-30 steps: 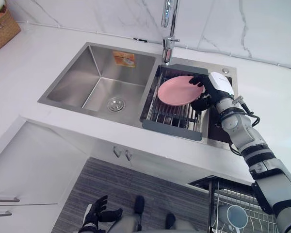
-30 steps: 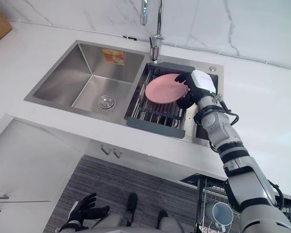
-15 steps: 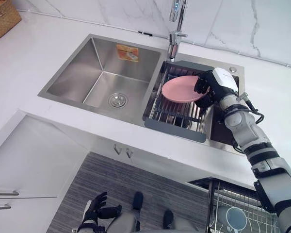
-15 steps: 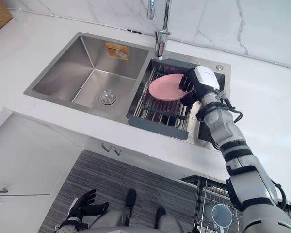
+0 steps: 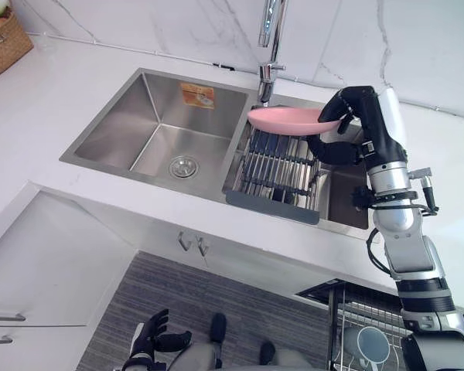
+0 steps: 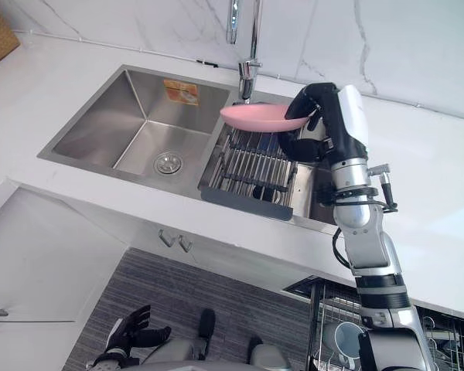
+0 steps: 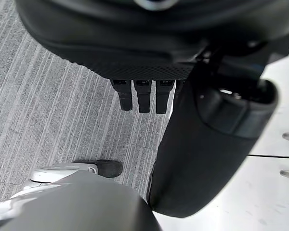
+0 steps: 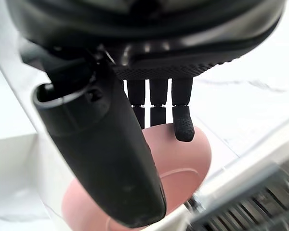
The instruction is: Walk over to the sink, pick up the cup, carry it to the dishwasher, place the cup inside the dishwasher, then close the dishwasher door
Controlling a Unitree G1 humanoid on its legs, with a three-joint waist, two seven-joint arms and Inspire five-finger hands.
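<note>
1. Here, in the left eye view, the right hand [image 5: 354, 108] is over the right side of the sink [image 5: 158, 116]. Its fingers curl over the rim of a pink plate [image 5: 282, 118] and its thumb is underneath. The plate is roughly level, clear above the drying rack [image 5: 274, 166] and just in front of the tap [image 5: 269, 46]. The left hand [image 5: 151, 340] hangs low over the grey floor [image 5: 162, 294], fingers loosely spread, holding nothing. A pale cup [image 5: 369, 344] lies in the wire dishwasher rack [image 5: 344, 313], well apart from both hands.
2. In the right eye view the layout is the same, and the plate's far edge overlaps the tap's base.
3. In the left wrist view the fingers are straight above the floor.
4. In the right wrist view the plate is pinched between thumb and fingertips.
</note>
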